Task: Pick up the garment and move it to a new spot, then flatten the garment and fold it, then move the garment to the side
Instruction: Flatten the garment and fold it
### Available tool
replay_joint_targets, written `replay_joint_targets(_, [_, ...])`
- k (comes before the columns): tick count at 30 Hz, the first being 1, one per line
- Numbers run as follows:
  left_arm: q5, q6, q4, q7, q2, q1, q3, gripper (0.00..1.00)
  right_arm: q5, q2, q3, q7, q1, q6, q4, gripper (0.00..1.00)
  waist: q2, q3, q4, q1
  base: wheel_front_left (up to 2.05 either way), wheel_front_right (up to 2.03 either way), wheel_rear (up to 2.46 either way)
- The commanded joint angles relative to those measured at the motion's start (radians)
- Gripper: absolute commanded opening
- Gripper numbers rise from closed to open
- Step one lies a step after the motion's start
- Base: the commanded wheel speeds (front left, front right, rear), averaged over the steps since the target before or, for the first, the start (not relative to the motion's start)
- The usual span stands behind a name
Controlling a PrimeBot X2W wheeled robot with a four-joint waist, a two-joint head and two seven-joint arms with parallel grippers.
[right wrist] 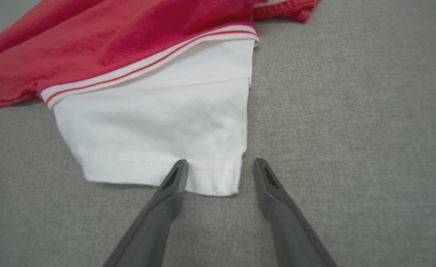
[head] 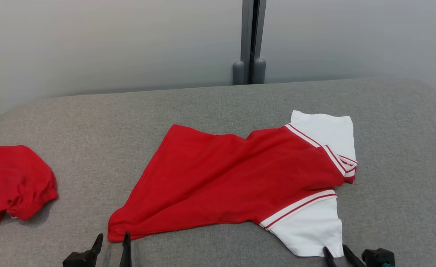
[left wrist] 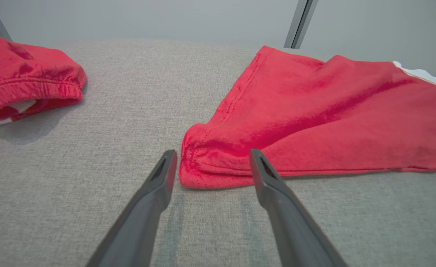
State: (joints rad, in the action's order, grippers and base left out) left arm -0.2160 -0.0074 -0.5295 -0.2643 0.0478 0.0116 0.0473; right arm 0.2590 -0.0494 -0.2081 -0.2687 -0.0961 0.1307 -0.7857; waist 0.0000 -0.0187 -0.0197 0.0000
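A red garment (head: 236, 178) with white sleeves and striped trim lies spread on the grey padded table (head: 218, 107). My left gripper (head: 112, 241) stands open at the garment's near left hem corner (left wrist: 203, 167), and that corner sits between its fingertips. Over on the right, the near white sleeve (right wrist: 158, 137) has its lower corner between the tips of my right gripper (right wrist: 219, 167), whose jaws stand apart; its left finger overlaps the sleeve's edge. In the head view my right gripper (head: 336, 252) shows at the sleeve's bottom edge.
A second red garment (head: 13, 181), bunched up, lies at the table's left edge; it also appears at top left as a red bundle (left wrist: 25, 78). Bare grey fabric stretches between the two garments and to the right of the sleeves. A pale wall stands behind.
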Motion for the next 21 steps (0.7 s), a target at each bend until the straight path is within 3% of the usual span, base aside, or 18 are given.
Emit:
replay_joint_targets(1, [0.004,0.001,0.002,0.0,0.005,-0.019,-0.001,1.0,0.012,-0.003,-0.007,0.008,-0.004,0.0,-0.019,0.11,0.0,-0.002,0.001,0.0,0.0,0.0,0.0])
replay_joint_targets(2, [0.003,0.001,0.002,0.0,0.005,-0.02,0.0,1.0,0.014,-0.002,-0.008,0.008,-0.009,0.0,-0.024,0.0,0.0,-0.004,0.001,0.0,0.0,0.0,0.0])
replay_joint_targets(13, [-0.05,-0.012,-0.018,0.0,0.005,-0.022,-0.006,1.0,0.047,-0.065,0.089,0.004,0.017,0.0,0.16,0.0,0.0,-0.018,-0.028,0.0,0.0,0.0,0.0])
replay_joint_targets(21, [-0.097,-0.026,-0.083,0.0,0.005,-0.036,0.006,1.0,0.061,-0.093,0.089,0.004,0.009,0.0,0.204,0.0,0.0,-0.033,-0.05,0.0,0.0,0.0,0.0])
